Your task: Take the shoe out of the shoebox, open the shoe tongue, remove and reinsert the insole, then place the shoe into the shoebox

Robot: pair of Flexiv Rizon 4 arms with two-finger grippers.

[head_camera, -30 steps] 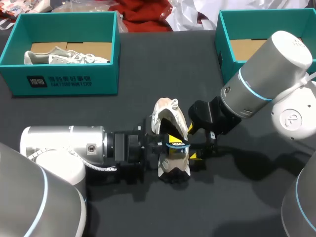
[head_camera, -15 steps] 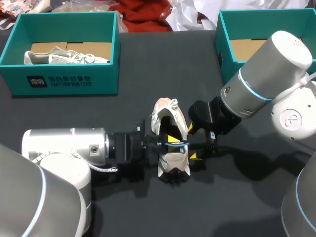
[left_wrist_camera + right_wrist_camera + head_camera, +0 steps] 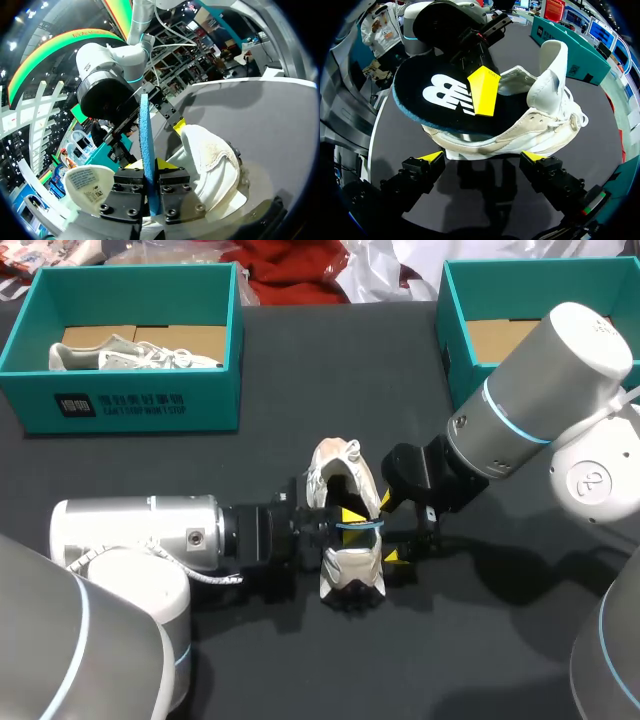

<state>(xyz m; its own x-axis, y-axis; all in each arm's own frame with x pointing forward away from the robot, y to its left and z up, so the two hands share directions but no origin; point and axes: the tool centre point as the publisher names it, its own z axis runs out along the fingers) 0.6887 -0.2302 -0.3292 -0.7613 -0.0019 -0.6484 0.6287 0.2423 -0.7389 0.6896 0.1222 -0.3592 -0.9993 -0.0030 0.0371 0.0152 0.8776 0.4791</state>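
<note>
A white and beige shoe (image 3: 340,575) lies in the middle of the dark table (image 3: 330,370), between my two grippers. My left gripper (image 3: 352,520) is shut on a black insole with a blue edge (image 3: 360,528) at the shoe's opening. In the left wrist view the insole (image 3: 146,130) stands edge-on between the fingers of the left gripper (image 3: 149,167), with the shoe (image 3: 215,165) beside it. My right gripper (image 3: 482,156) stands open, both fingers to the right of the shoe (image 3: 540,125). The insole (image 3: 445,95) lies half out of the shoe's opening.
A teal shoebox (image 3: 130,400) at the back left holds another white shoe (image 3: 130,355). A second teal shoebox (image 3: 455,330) stands at the back right, partly behind my right arm (image 3: 540,390). My left arm (image 3: 140,535) lies low across the front left.
My left arm has slid a little to the right, carrying the insole slightly further over the shoe. The right arm and the shoe have kept still.
</note>
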